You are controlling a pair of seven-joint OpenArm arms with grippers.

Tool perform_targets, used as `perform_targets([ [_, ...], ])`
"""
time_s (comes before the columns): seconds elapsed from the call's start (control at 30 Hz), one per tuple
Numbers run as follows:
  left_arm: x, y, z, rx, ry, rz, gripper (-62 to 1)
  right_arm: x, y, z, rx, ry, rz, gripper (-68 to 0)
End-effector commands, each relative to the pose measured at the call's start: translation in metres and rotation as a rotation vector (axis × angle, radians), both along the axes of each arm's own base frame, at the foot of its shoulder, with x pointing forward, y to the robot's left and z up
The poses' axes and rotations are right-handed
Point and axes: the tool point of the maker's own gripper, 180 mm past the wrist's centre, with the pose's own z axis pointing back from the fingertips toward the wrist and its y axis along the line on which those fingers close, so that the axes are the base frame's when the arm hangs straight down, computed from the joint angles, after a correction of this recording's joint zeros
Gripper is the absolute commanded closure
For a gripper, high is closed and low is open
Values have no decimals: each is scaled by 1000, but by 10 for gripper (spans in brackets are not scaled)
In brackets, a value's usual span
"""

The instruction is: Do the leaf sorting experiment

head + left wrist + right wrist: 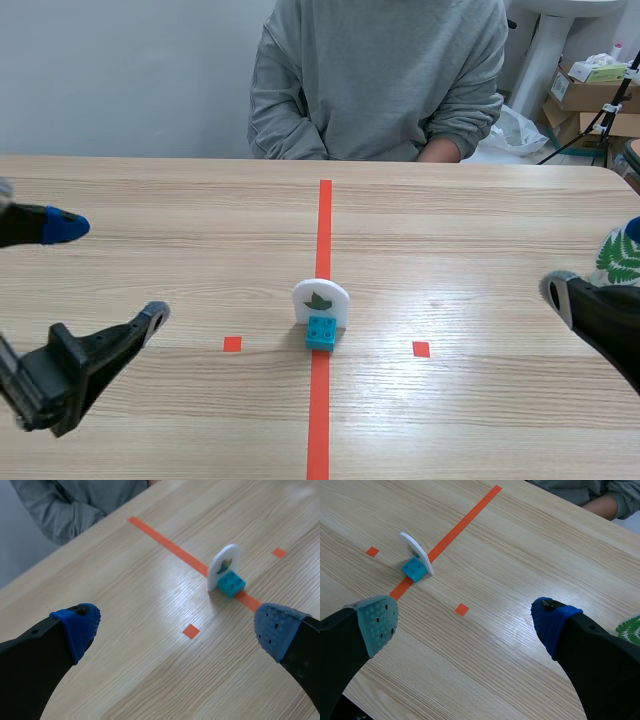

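The scene view looks from the robot's side down across the table [150,200] toward a person [380,80] at its far edge. The left wrist view looks down past the left hand [177,627], the right wrist view past the right hand [465,620], both nearer the wood. All three share the leaf card [321,295] on its teal block [321,333].

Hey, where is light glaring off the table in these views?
Left wrist view: a pale sheen on the table beside the leaf card. Right wrist view: a similar sheen just ahead of the open right gripper. Scene view: the light looks even, with no marked glare on the wood.
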Motion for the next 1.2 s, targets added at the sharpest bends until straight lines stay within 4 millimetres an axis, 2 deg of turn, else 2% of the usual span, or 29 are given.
perform_targets([
  [0.0, 6, -4, -2, -32, -8, -5, -623, 3, 3, 8, 2, -29, 20, -542],
  [0.23, 30, -24, -52, 0, 71, -96, -623, 3, 3, 8, 2, -29, 20, -543],
  [0.37, 46, -41, -71, -10, 108, -146, -623, 3, 3, 8, 2, -29, 20, -543],
  [0.73, 77, -84, -96, 1, 155, -272, -623, 2, 1, 5, -20, -25, 18, -542],
  [1.0, 86, -118, -108, -15, 199, -332, -623, 3, 1, 5, -20, -25, 18, -543],
  [1.17, 95, -132, -116, -1, 206, -321, -623, 3, 1, 5, -20, -25, 18, -542],
])
